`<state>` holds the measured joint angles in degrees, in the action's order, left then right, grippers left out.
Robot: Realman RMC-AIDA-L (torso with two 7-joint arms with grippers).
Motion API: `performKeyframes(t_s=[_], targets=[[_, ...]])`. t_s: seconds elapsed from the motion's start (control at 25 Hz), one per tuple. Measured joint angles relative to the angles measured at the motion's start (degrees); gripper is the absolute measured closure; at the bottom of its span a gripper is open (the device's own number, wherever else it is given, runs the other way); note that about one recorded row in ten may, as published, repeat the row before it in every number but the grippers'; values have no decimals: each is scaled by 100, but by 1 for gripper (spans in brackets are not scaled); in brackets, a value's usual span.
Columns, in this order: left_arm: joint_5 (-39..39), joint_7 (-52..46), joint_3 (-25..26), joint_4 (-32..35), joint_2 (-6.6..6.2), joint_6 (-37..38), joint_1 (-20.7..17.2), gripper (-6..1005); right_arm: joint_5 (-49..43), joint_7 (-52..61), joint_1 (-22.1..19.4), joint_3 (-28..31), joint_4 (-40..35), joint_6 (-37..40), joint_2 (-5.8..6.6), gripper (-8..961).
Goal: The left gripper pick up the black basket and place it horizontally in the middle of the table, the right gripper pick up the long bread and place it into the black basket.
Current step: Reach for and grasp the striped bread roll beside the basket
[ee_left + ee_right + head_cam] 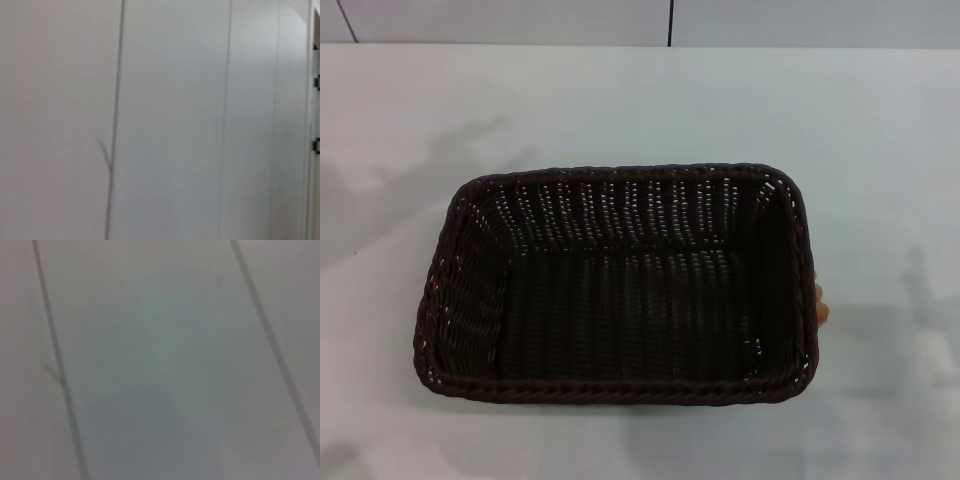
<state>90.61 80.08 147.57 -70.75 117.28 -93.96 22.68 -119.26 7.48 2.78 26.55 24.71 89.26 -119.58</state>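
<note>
Head view: the basket (620,290) sits on the counter (880,150), long side running across the view, roughly central and close to the near edge. It is empty inside. Whether it has already been placed or has not yet been touched, you cannot tell from this. A small orange-tan bit shows just past the basket's right rim, touching or nearly touching it; you can judge this to be the bread (823,311), mostly hidden behind the basket wall. It lies outside the basket, on the counter. Neither arm appears here, so neither pincer is over the work area.

Left wrist view: only pale wall panels (170,120) with vertical seams. No basket, no counter, no fingers. You cannot tell whether the left pincer is released or clenched; the arm looks parked, pointing away from the counter.

Right wrist view: again plain panels with slanted seams, nothing else. The right pincer's state cannot be told either.

Progress, as a judgement: the basket's pose already fits "horizontal, middle", so that half is either done or needs little. The bread step is fully open: the roll is not in the basket. Note for you: the right pincer's approach will be tight against the basket rim.
</note>
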Motion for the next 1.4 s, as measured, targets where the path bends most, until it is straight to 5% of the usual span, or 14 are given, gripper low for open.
performKeyframes(t_s=[0.56,1.4], targets=[[-59,32,132,-78,-84,14,-66,318,-21,305,329,-971,2,-682,7,274],[-359,60,132,-265,-95,-115,-207,320,-18,845,616,-1347,-72,-1587,27,275]])
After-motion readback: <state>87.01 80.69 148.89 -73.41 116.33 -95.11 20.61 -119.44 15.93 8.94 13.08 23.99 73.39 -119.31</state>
